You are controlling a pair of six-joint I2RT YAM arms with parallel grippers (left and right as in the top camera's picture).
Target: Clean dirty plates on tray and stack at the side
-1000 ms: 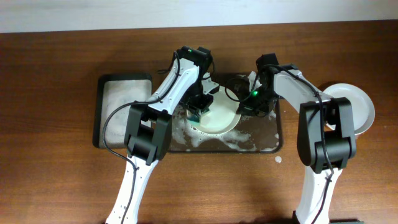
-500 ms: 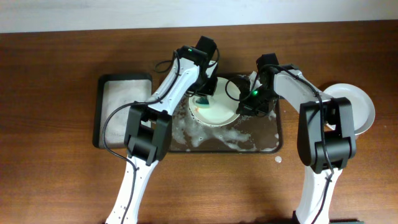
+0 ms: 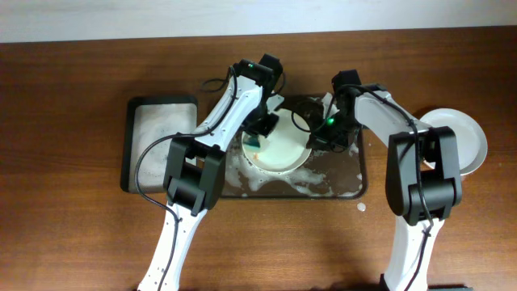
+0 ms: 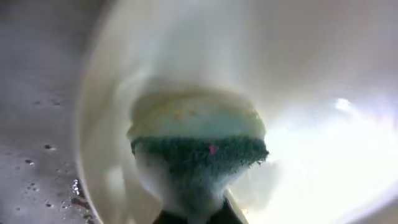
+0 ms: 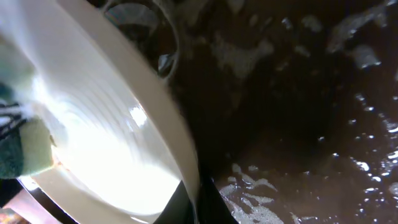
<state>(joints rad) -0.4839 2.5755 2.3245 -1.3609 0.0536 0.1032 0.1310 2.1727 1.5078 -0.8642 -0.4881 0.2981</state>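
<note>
The plate (image 3: 281,149) lies over the left half of the tray (image 3: 346,176), between the two grippers. The right gripper (image 5: 189,206) is clamped on the plate's right rim. In the right wrist view the thin white edge runs down between the dark fingertips, and that side looks raised off the tray floor. The left gripper (image 3: 263,126) reaches in from the plate's upper left, its jaws pinched on a sponge (image 4: 199,152) that presses against the plate's face. The sponge has a coarse green scouring layer and a pale yellow foam layer, both wet.

The plate is round, shallow and glossy white, with faint concentric ridges. The tray is dark brown and rectangular with rounded corners, wet and streaked with white foam. A second plate (image 3: 472,141) sits on the table (image 3: 81,234) to the right, well apart from the tray. A smaller tray (image 3: 157,145) of greyish suds lies just to the left.
</note>
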